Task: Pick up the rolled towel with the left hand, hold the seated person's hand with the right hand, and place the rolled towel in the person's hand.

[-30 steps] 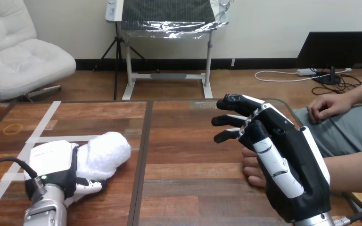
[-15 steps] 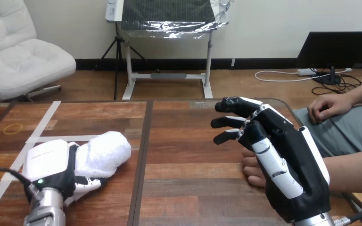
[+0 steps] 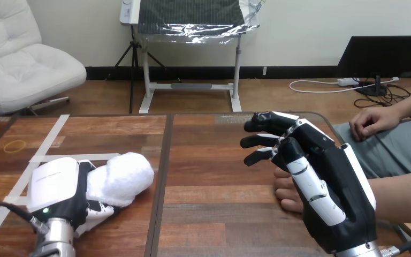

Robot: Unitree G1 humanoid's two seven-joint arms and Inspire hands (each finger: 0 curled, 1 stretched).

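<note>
Where it lies on the wooden table (image 3: 214, 176), the rolled towel (image 3: 123, 175) is set against the palm side of the left hand (image 3: 56, 184), its white bulk jutting out to that hand's right and slightly beyond it.

- Left hand: closed round the near end of the rolled towel. The thumb is tucked beneath the roll and a black part of the hand is laid over its top. The white back shell is turned upward.
- Right hand (image 3: 326, 187): held raised, well apart from the rolled towel, thumb side toward the camera. Its fingers (image 3: 257, 125) are spread apart and only slightly bent, and nothing is clasped between them.
- The person's hand (image 3: 286, 195): found just beside the right hand, at its lower left edge, with curled fingers showing on the table past the black palm. Whether the two are touching cannot be told.
- The person's forearm (image 3: 406, 195): passed behind the right hand, toward its right.
- The person's other hand (image 3: 374, 120): kept beyond and to the right of the right hand, off the table.
- White tape strips (image 3: 53, 136): laid on the table just beyond the left hand.
- Thin yellow ring (image 3: 15, 145): placed beyond and to the left of the left hand.
</note>
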